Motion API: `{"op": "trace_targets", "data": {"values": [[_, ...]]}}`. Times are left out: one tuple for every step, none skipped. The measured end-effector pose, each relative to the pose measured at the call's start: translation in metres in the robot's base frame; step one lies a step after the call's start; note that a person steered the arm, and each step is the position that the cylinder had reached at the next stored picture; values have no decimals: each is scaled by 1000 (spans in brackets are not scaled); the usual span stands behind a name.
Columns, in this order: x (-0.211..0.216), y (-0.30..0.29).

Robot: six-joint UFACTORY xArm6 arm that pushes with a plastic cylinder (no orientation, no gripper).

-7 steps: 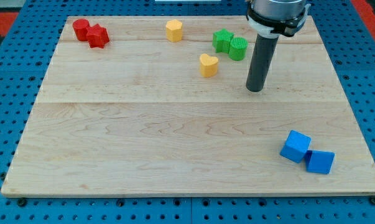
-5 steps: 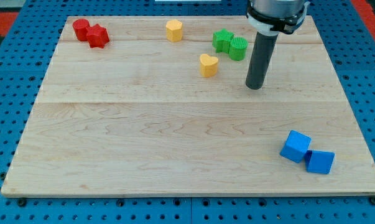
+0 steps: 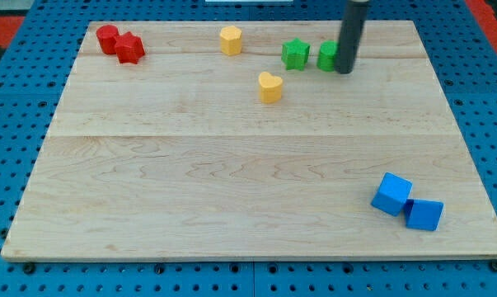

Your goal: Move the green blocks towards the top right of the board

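Note:
Two green blocks lie near the view's top right of the wooden board point(image 3: 232, 181): a green star-shaped block point(image 3: 295, 54) and a green round block point(image 3: 328, 56), apart from each other. My tip point(image 3: 344, 71) stands right against the round block's right side, and the rod hides part of it. The star-shaped block sits to the left of both.
A yellow heart-shaped block point(image 3: 269, 87) lies below and left of the green star. A yellow block point(image 3: 230, 40) sits near the top middle. Two red blocks point(image 3: 120, 43) touch at the top left. Two blue blocks point(image 3: 406, 204) touch at the bottom right.
My tip moved up from below the green blocks to the round block's right side. The round green block now sits apart from the star. The yellow heart shifted slightly left.

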State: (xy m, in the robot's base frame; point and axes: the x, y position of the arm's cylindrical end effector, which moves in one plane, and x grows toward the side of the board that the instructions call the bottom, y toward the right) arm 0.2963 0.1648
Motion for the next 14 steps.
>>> {"op": "trace_targets", "data": {"values": [[20, 5], [48, -31], [6, -29], [-27, -15], [11, -15], [6, -43], [-36, -45], [-43, -28], [-39, 1], [30, -20], [38, -100], [14, -125], [-16, -68], [-24, -27]]}}
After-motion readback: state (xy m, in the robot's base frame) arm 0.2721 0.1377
